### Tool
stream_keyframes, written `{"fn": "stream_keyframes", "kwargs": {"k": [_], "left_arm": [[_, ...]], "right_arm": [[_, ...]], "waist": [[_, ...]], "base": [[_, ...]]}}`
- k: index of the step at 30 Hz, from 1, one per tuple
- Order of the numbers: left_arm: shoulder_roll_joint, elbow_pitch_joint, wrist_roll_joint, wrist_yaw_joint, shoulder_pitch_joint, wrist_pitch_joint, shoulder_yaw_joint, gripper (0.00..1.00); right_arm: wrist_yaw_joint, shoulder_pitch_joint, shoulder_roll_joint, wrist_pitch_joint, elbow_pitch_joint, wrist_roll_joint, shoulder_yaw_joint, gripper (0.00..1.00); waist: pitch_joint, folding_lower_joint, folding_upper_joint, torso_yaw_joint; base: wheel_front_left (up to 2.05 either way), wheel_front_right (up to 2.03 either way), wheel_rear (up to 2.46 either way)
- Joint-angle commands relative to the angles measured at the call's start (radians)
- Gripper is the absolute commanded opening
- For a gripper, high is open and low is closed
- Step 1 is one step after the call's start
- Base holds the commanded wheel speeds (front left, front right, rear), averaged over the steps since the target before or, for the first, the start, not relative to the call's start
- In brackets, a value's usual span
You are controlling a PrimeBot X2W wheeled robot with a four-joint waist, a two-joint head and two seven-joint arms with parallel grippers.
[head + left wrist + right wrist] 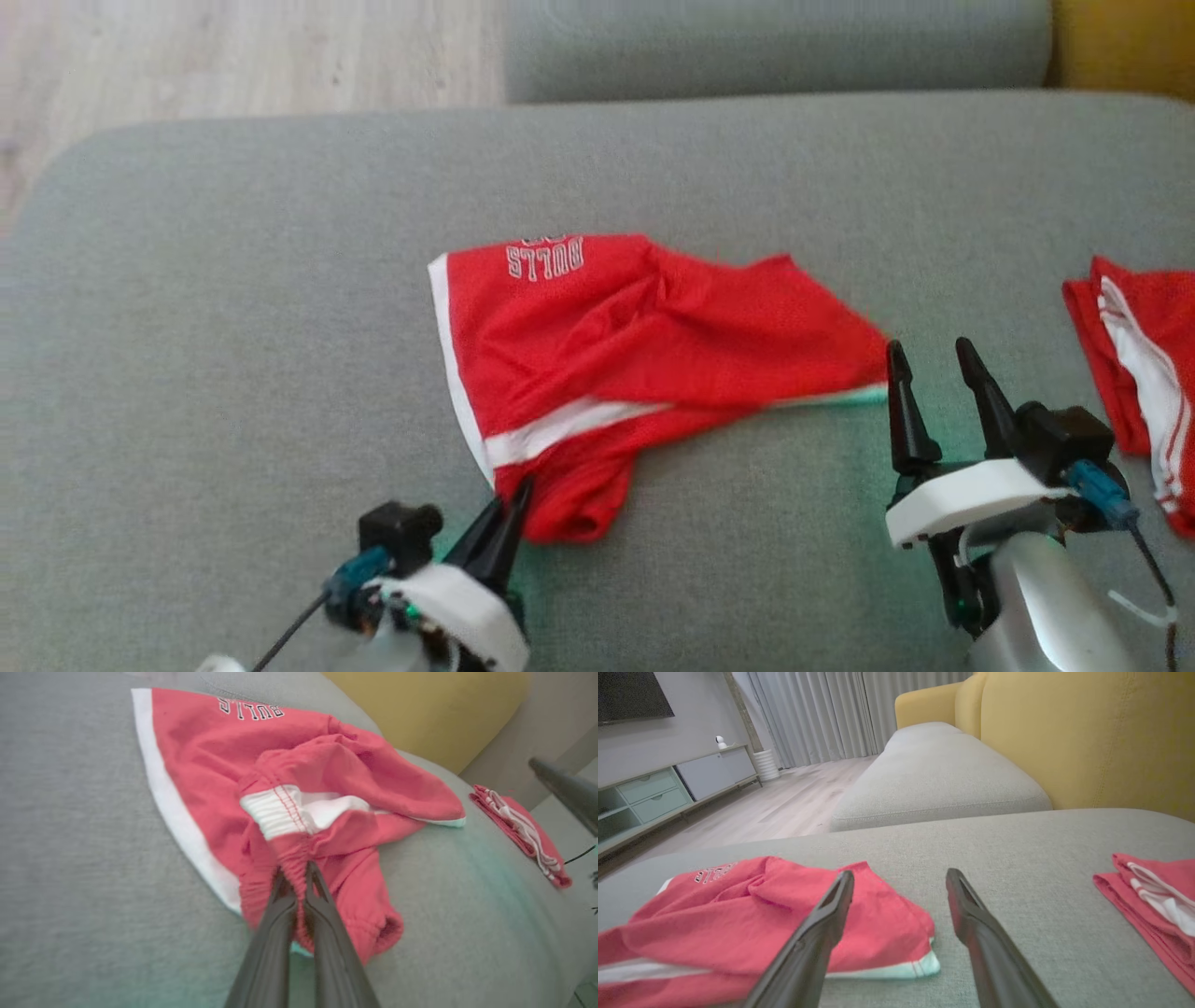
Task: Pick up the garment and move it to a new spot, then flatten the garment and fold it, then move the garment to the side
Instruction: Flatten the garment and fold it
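Note:
The garment [644, 345] is a pair of red shorts with white trim and "BULLS" lettering, lying crumpled on the grey sofa cushion [233, 327]. My left gripper [518, 495] is shut on the garment's gathered red waistband at its near left corner; the left wrist view shows the garment [224, 765] with the two fingers pinching the elastic band, gripper [299, 870]. My right gripper [929, 359] stands open just off the garment's right corner, close beside the fabric and holding nothing. In the right wrist view the garment [738, 914] lies left of that open gripper [900, 879].
A second red and white garment, folded [1144, 373], lies at the cushion's right edge. Another grey cushion [775, 42] sits beyond, with the yellow sofa back [1087, 737] to the right. Wooden floor [233, 56] lies past the cushion's far left corner.

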Motion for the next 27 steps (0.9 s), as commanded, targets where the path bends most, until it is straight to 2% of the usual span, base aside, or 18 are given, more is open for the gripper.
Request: {"fn": "stream_keyframes", "kwargs": {"k": [1, 2, 3, 6, 11, 13, 14, 17, 21, 27], "left_arm": [[0.028, -0.012, -0.009, 0.002, -0.027, -0.005, 0.026, 0.38], [0.039, -0.002, -0.002, 0.002, -0.026, -0.005, 0.03, 0.9], [0.047, 0.007, 0.009, 0.002, -0.024, -0.005, 0.039, 1.0], [0.063, 0.018, 0.051, 0.015, -0.015, -0.005, 0.108, 1.0], [0.07, -0.076, 0.171, 0.112, 0.045, -0.005, 0.329, 1.0], [0.06, -0.142, 0.23, 0.145, 0.084, -0.005, 0.434, 1.0], [0.06, -0.142, 0.23, 0.145, 0.084, -0.005, 0.434, 1.0], [0.017, -0.234, 0.32, 0.169, 0.153, -0.005, 0.576, 1.0], [-0.052, -0.297, 0.42, 0.138, 0.237, -0.005, 0.693, 1.0], [-0.101, -0.29, 0.498, 0.071, 0.275, -0.005, 0.77, 1.0]], "right_arm": [[-0.001, -0.015, -0.001, -0.006, -0.026, 0.009, 0.03, 1.0], [-0.001, -0.013, -0.001, -0.006, -0.026, 0.011, 0.032, 1.0], [-0.001, -0.01, -0.001, -0.006, -0.026, 0.014, 0.033, 1.0], [-0.001, -0.003, -0.001, -0.006, -0.034, 0.021, 0.034, 1.0], [-0.001, 0.003, -0.001, -0.006, -0.072, 0.026, 0.025, 1.0], [-0.001, 0.008, -0.001, -0.006, -0.085, 0.024, 0.017, 1.0], [-0.001, 0.008, -0.001, -0.006, -0.085, 0.024, 0.017, 1.0], [-0.001, 0.018, -0.001, -0.006, -0.091, 0.015, 0.01, 1.0], [-0.001, 0.032, -0.001, -0.006, -0.059, 0.003, 0.018, 1.0], [-0.001, 0.023, -0.001, -0.006, -0.031, 0.001, 0.027, 1.0]], "waist": [[-0.029, 0.0002, 0.0, 0.012], [-0.035, 0.0002, 0.0, 0.011], [-0.039, 0.0002, 0.0, 0.009], [-0.047, 0.0002, 0.0, -0.002], [-0.048, 0.0002, 0.0, -0.022], [-0.048, 0.0002, 0.0, -0.028], [-0.048, 0.0002, 0.0, -0.028], [-0.052, 0.0002, 0.0, -0.035], [-0.059, 0.0002, 0.0, -0.042], [-0.065, 0.0002, 0.0, -0.043]], "base": [[0.0, 0.0, 0.0], [0.0, 0.0, 0.0], [0.0, 0.0, 0.0], [0.0, 0.0, 0.0], [0.0, 0.0, 0.0], [0.0, 0.0, 0.0], [0.0, 0.0, 0.0], [0.0, 0.0, 0.0], [0.0, 0.0, 0.0], [0.0, 0.0, 0.0]]}}
